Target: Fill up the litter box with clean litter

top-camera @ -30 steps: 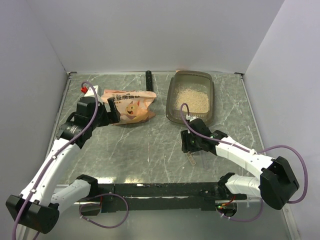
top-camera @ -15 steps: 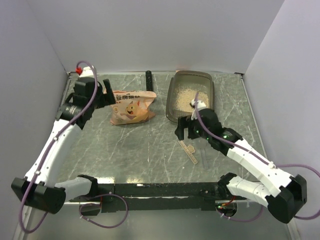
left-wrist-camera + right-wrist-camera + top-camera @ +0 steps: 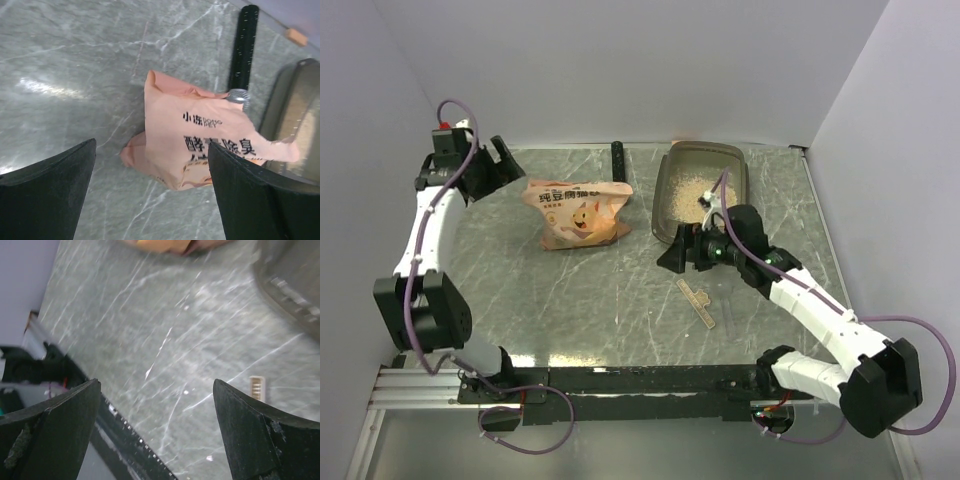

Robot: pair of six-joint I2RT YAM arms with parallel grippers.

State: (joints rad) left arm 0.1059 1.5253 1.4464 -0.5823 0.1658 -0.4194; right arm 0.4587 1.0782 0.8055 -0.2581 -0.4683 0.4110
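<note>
Marbled grey surface [image 3: 600, 300] carries litter box [image 3: 662, 218] holding clean litter [image 3: 692, 188] (orange pouch [image 3: 578, 212] nearby); left pincer [image 3: 503, 165] and right pincer [image 3: 672, 255] spread wide, empty.

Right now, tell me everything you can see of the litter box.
The litter box is a rectangular tray of translucent smoky grey-brown plastic with rounded corners and raised walls. It sits flat at the far right of the table. Pale beige litter covers part of its floor. The right arm overlaps its near end; contact unclear.
</note>
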